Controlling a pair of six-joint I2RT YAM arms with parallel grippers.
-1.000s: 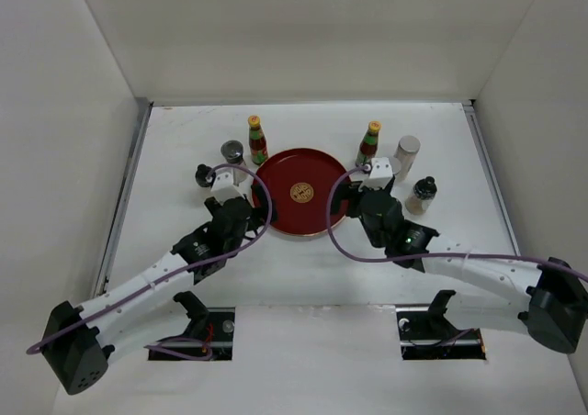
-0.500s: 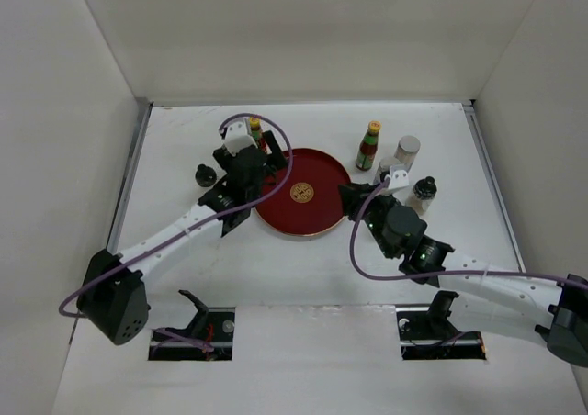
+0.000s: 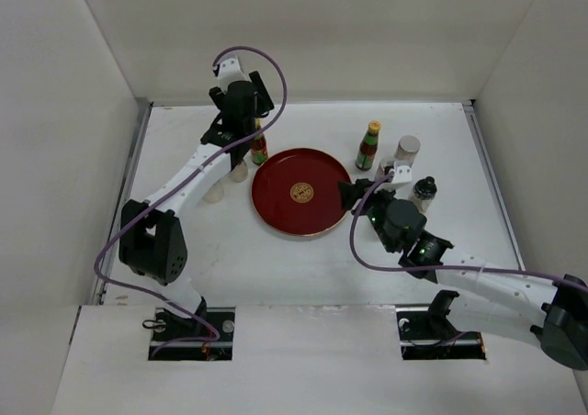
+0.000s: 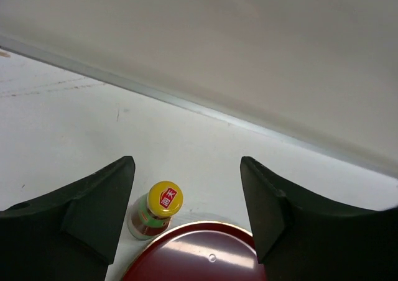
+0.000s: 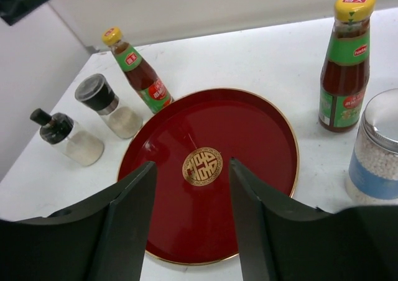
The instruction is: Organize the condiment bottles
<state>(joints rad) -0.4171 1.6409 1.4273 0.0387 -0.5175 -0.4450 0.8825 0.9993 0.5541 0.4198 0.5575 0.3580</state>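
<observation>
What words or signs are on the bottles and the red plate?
Gold sign, like "囍": middle of the red tray.
Red logos with white Chinese characters: yellow caps of the right sauce bottle and left sauce bottle; they read "海天".
Bottle body labels: too small to read.

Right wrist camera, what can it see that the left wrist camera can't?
Only the right wrist view shows a black-lidded shaker jar, a knob-topped jar, a blue-labelled jar, a sauce bottle and the tray's gold emblem. Only the left wrist view shows the left gripper with fingers apart. Both share the red tray and the other sauce bottle beside it.
</observation>
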